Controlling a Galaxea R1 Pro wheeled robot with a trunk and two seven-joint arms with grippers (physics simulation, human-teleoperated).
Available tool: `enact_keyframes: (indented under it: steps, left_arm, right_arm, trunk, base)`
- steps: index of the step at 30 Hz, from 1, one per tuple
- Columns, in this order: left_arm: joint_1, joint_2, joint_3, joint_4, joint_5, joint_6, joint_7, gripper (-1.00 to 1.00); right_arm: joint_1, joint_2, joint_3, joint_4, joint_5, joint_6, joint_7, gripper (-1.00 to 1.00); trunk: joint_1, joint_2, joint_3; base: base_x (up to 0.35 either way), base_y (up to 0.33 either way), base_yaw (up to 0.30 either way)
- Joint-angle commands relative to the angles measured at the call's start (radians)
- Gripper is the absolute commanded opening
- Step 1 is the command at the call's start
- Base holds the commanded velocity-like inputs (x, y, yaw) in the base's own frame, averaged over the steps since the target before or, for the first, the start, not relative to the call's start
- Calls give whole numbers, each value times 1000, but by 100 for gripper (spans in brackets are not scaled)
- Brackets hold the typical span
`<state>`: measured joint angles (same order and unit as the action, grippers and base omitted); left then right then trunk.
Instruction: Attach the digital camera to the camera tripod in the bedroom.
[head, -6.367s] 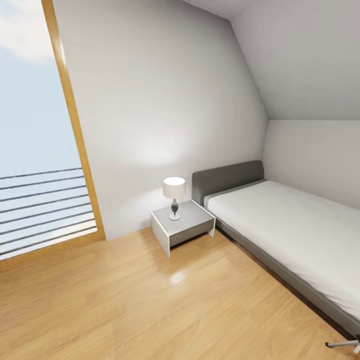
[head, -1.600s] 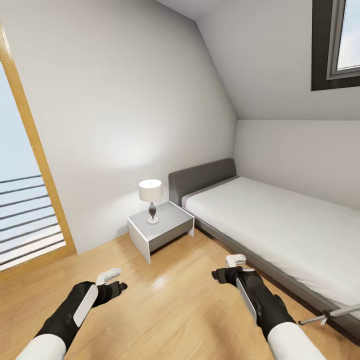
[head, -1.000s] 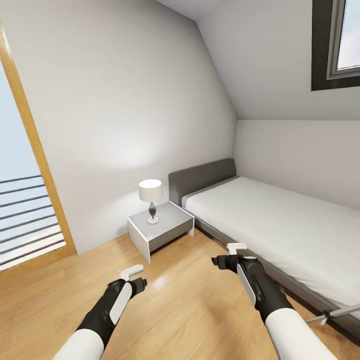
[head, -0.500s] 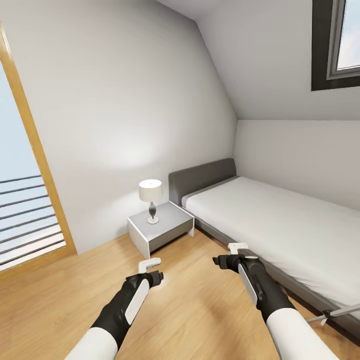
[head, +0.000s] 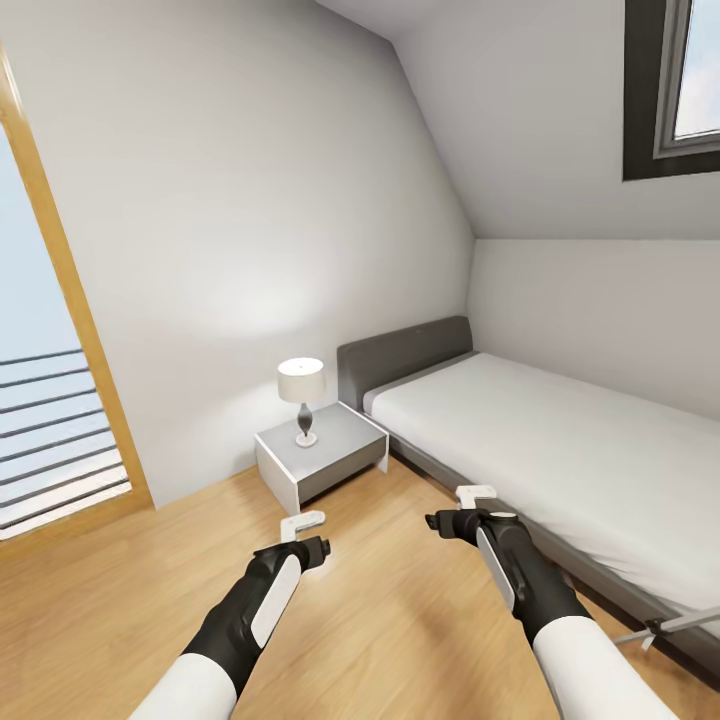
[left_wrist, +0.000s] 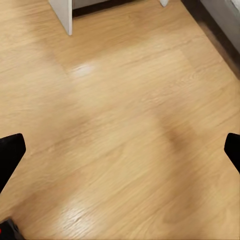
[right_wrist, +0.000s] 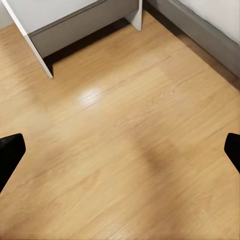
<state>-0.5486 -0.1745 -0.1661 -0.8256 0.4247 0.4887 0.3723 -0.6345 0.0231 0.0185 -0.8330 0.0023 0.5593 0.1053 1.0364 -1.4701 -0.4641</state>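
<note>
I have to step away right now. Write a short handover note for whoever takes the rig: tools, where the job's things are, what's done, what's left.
Left tool: open, empty, held out over the wood floor.
Right tool: open, empty, out over the floor beside the bed.
A silver leg of what looks like the camera tripod pokes in at the head view's lower right, low by the bed.
No digital camera located yet.
Done: nothing grasped or attached.
Left: find the camera, pick it up, mount it on the tripod.

From the head camera you look forward and down across the bedroom, with the nightstand (head: 322, 455) at centre frame and the bed (head: 560, 450) at right. Both wrist cameras point steeply down, close over the plank floor (left_wrist: 125, 130), each catching the nightstand's base at its frame's upper edge.
</note>
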Motion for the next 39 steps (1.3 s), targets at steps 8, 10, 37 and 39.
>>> enact_keyframes:
  steps: [8, 10, 37, 39]
  left_arm:
    - [-1, 0, -2, -3, 11, 2, 10, 100]
    - [-1, 0, -2, -3, 11, 2, 10, 100]
    - [-1, 19, 0, -53, 12, 5, 143, 100]
    - [-1, 21, 0, -54, 12, 4, 161, 100]
  right_arm:
    - [-1, 1, 1, -4, 1, 5, 2, 100]
    - [-1, 2, 1, -5, 1, 5, 2, 100]
    - [-1, 3, 1, -5, 2, -9, -4, 100]
    - [-1, 3, 1, -5, 2, -9, -4, 100]
  trunk:
    - [31, -57, -26]
    - [38, -71, -33]
    - [142, -260, -117]
    - [150, -274, -123]
  base:
    - [0, 0, 0]
    - [0, 0, 0]
    - [0, 0, 0]
    - [0, 0, 0]
